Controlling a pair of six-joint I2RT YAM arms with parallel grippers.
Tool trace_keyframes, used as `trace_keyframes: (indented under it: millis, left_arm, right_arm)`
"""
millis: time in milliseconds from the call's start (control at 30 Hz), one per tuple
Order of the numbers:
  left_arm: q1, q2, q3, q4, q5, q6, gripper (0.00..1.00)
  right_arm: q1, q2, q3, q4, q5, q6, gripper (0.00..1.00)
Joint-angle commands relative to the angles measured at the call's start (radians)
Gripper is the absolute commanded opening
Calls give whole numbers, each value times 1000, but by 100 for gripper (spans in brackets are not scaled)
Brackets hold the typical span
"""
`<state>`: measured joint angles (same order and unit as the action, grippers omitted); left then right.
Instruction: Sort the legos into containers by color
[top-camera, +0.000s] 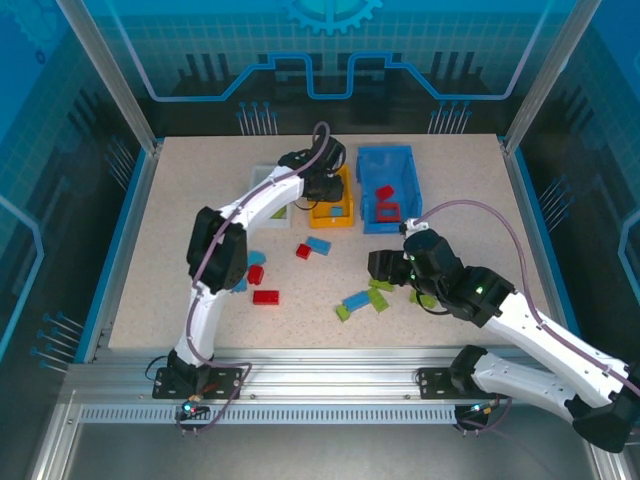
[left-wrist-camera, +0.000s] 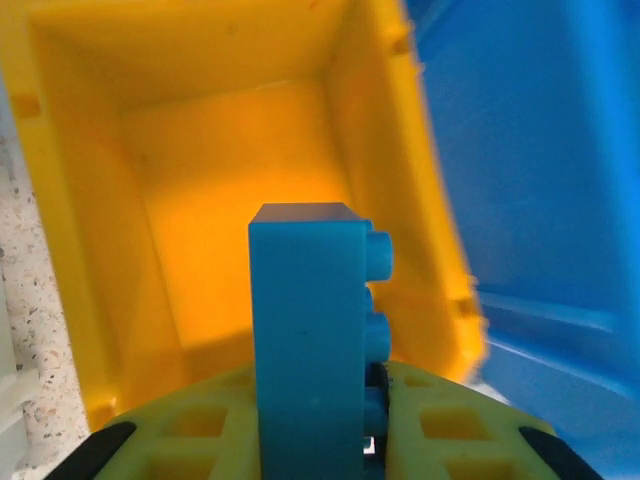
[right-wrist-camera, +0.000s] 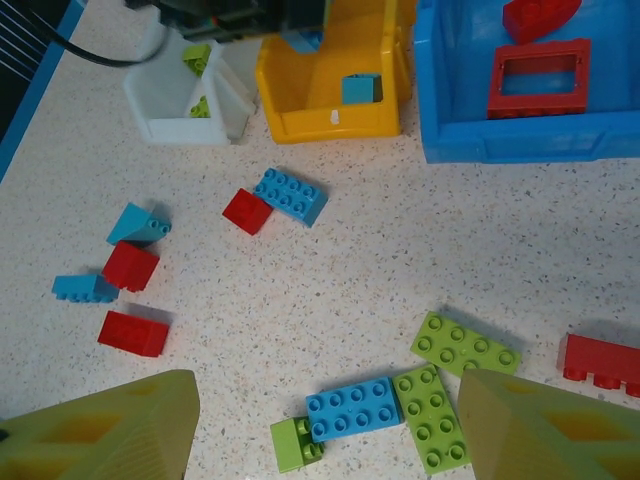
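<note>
Left gripper pinching blue lego | above orange bin | right gripper spread

Your L arm's stretched far fwd, elbow up, L pincer clamped on a blue lego, & your R arm's bent inward, wrist tilted down, R pincer spread wide.

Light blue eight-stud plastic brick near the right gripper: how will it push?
Likely rigid: the light blue eight-stud plastic brick looks hard-moulded. Lying flat, studs up, it should not tip. It touches a small lime green brick and a longer lime green brick; pushing probably shoves both.
</note>
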<state>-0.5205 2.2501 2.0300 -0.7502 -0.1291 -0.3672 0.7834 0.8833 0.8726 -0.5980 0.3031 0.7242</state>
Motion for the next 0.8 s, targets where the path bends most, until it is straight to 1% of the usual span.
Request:
trace_keyframes:
  millis: [0,67,167,233,367,400,467,533,633,667,700,767]
  left_arm:
    - [4,50,79,-120,-59,-24,24]
    - [4,61,78,-118,-48,-39,31]
    - [-5,48,65,-115,-42,-47,48]
    - [-13,12,39,-96,-33,-50,56]
    - [-24,-69,5,-74,-1,-62,60]
    - [-27,-97,-13,-58,14,-69,61]
    - [-40,-156,-53,-21,49,-84,63]
    - [-60,-224,-113,23,66,-102,63]
    - [-102,-360,-273,139,93,-122,64]
    - [-119,-407,-332,188,102,-127,65]
    - [-144,-464,-417,256,119,-127,66]
    - [-198,-567,-552,360,119,-126,68]
  right_arm:
    - [-18,-17,12,10,-13,-10,70]
    - [-24,-18,12,5,-18,-7,70]
    - [-35,-16,-10,-15,-11,-1,71]
    - [-52,-7,-3,-49,7,15,71]
    - [-108,19,1,-128,38,43,72]
    - [-132,32,28,-166,48,64,72]
    - [-206,70,45,-248,40,121,73]
    - [-282,115,40,-281,-12,177,69]
    - [-352,169,20,-270,-65,271,67]
    - [-365,184,13,-266,-65,307,65]
    - [-380,198,12,-257,-64,350,65]
    - [-410,219,-35,-220,-83,414,64]
